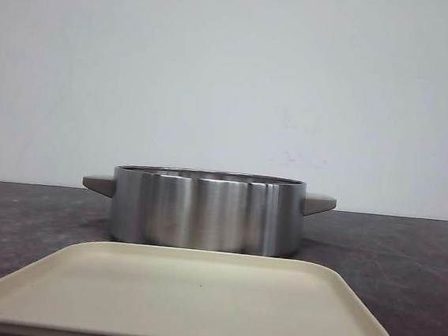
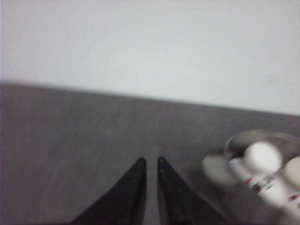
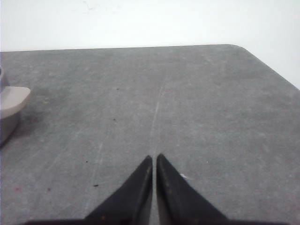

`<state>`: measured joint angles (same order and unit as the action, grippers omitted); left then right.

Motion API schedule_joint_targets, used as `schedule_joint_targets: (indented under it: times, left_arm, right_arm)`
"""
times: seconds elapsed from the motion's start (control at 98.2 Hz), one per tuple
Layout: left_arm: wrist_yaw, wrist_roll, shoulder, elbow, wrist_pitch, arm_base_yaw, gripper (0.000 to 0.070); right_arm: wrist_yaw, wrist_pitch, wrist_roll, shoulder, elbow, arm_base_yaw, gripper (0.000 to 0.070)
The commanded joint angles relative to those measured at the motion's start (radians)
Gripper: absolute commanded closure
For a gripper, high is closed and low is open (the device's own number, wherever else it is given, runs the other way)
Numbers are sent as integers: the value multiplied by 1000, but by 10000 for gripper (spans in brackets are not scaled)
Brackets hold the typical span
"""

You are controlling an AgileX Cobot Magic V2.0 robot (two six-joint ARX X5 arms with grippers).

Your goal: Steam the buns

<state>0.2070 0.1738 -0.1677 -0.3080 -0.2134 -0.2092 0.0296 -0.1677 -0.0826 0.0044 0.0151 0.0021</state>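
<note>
While both arms are held back out of the front view, the nearest thing seen there is a flat, cream-coloured rectangular tray with rounded corners and a low rim [image 1: 46,286], lying bare on the dark grey speckled surface [image 1: 422,258]. Just behind it, near but not clearly touching, stands a low, round brushed-steel pot with two grey side handles [image 1: 208,210].

In the left wrist view the left hand [image 2: 151,161] is seen with its black fingers [image 2: 133,187] nearly pressed together, a thin gap between the tips, nothing pinched. In the right wrist view the right hand [image 3: 154,158] is likewise pressed together and empty, hovering over bare surface.

The smooth white rounded buns [image 2: 262,157] are seen only in the blurred left wrist view, lying inside the pot; dark and reddish marks are visible on them, but the count cannot be told. From the front they are hidden by the pot wall.

The risks are judged as follows: the soft buns could be dented or dropped if pinched too hard or off centre; the pot rim could be struck by a hand reaching in at a shallow angle, shifting the pot toward the tray; the blur suggests the left view is poor for aiming at present.

Open room is ample on both sides of the pot. In the right wrist view the far edge and a rounded corner [image 3: 239,47] of the surface are seen, well apart from the hand, with one pot handle [image 3: 13,99] at the margin.
</note>
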Motion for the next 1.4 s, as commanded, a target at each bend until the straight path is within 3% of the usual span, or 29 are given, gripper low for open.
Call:
schedule_joint_targets:
  times: [0.0,0.295,0.57,0.885,1.394]
  left_arm:
    - [-2,63,14,63,56,17,700]
    - [-7,-8,118,227,102,91,700]
    - [-109,-23,165,295,74,153,700]
    - [-111,-166,164,295,26,180,700]
    - [-112,-161,150,294,28,190,700]
  right_arm:
    - [4,10,5,-1,-3,3,693]
    - [4,10,5,-1,-3,3,692]
    - [4,10,5,-1,-3,3,692]
    - [4,10,5,-1,-3,3,693]
    - [4,10,5,-1,-3,3,693]
